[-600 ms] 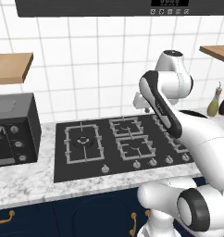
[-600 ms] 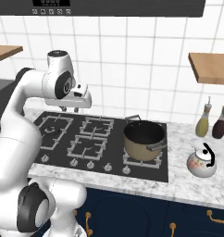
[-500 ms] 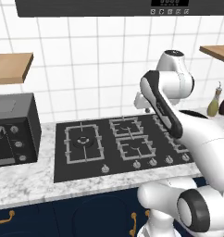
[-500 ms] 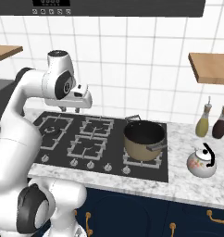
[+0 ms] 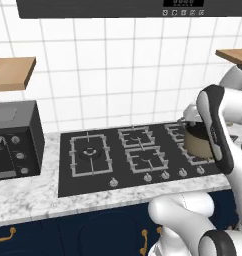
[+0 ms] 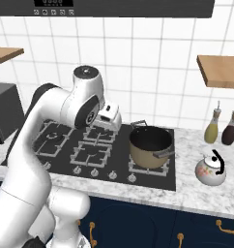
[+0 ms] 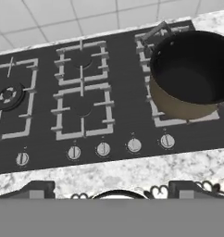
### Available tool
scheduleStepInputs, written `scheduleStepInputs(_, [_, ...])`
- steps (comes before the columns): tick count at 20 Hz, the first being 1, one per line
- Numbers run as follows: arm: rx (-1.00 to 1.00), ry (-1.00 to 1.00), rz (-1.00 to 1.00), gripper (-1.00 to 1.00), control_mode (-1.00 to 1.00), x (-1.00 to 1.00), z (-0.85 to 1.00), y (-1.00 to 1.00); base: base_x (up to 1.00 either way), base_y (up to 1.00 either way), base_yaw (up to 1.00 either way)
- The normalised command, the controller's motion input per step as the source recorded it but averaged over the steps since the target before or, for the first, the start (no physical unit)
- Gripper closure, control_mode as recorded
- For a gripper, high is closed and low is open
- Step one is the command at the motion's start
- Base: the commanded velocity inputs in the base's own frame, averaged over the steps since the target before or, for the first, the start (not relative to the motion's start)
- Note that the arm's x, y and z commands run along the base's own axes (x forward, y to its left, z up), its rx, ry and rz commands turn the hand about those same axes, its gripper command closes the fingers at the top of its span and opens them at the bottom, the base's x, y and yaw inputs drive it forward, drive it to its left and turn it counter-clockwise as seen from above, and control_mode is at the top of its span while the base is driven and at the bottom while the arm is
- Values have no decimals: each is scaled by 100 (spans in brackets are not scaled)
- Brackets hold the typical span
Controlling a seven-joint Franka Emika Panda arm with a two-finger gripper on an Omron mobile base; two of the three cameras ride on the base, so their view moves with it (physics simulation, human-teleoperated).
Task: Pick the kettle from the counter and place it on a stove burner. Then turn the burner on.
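On the surface point(image 6: 196, 191) right of the pot point(image 6: 150, 146) stands the kettle point(image 6: 210, 171), untouched; tool point(image 7: 112, 189) state cannot be told.

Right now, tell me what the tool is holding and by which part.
Nothing is held. The tool hangs over the black stovetop, while the small silvery-white kettle with the black arched handle sits untouched on the marbled stone counter.
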Motion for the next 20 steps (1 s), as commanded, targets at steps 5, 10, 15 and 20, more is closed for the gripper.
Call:
scheduleStepInputs(5, [0, -1, -20, -100, -100, -12, -3, -100, 0, 0, 0])
scheduleStepInputs(10, [0, 0, -26, -100, -100, 2, -2, -100, 0, 0, 0])
scheduleStepInputs(15, [-1, 0, -29, -100, -100, 9, -9, -100, 0, 0, 0])
scheduleStepInputs(20, [0, 3, -22, -100, -100, 16, -30, -100, 0, 0, 0])
